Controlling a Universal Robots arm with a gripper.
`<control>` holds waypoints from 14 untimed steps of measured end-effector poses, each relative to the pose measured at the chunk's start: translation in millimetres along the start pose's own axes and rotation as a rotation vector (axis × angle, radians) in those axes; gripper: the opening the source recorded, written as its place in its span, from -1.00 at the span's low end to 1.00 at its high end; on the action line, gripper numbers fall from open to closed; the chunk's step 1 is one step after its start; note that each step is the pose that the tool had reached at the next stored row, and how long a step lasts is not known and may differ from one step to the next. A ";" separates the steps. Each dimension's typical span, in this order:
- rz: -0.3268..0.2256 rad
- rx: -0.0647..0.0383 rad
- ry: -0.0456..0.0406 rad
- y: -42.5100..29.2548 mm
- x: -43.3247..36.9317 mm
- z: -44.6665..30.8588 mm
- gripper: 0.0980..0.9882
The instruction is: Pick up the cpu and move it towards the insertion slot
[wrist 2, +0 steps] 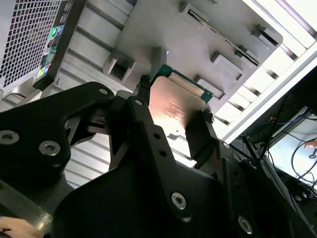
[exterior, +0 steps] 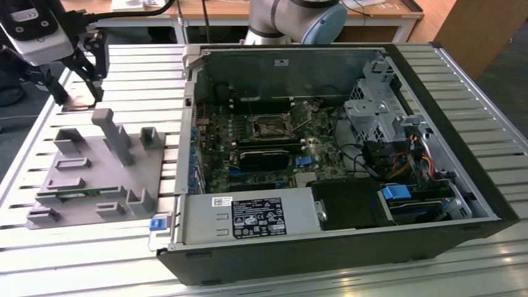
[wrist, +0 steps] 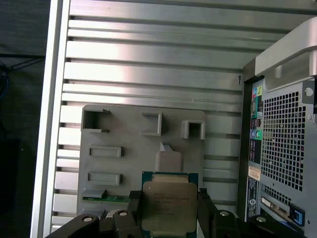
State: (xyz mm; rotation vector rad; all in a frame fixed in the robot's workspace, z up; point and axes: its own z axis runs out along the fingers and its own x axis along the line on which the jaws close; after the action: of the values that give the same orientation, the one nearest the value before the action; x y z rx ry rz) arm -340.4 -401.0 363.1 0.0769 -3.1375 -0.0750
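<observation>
The cpu (wrist: pixel 168 208), a flat square chip with a silvery top and green rim, is clamped between my gripper's black fingers (wrist: pixel 204 201) in both wrist views. In the second wrist view the cpu (wrist 2: pixel 174 105) shows its shiny face, with the gripper (wrist 2: pixel 176 98) shut on its two opposite edges. In the exterior view the gripper (exterior: pixel 79 93) hangs at the far left above the slatted table, holding the cpu (exterior: pixel 79 100) behind the grey fixture plate (exterior: pixel 86 185). The insertion slot (exterior: pixel 268 128), a metal-framed square socket, lies on the motherboard inside the open computer case, well to the exterior view's right.
The grey fixture plate (wrist: pixel 129 144) carries raised holders and a green memory stick (exterior: pixel 78 195). The open computer case (exterior: pixel 330 241) has tall walls, a power supply (exterior: pixel 247 216), drive cages and cables. A slatted aluminium table (exterior: pixel 148 74) lies underneath.
</observation>
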 end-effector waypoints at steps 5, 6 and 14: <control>0.000 0.000 0.0001 0.0 -6.2 -0.1 -0.01; 0.000 0.000 0.0001 -0.1 -7.4 0.0 -0.01; 0.000 0.000 0.0000 -0.2 -17.5 -0.1 -0.01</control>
State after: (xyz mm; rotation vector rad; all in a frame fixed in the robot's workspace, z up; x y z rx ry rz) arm -322.9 -400.3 363.2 0.0768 -3.1374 -0.0758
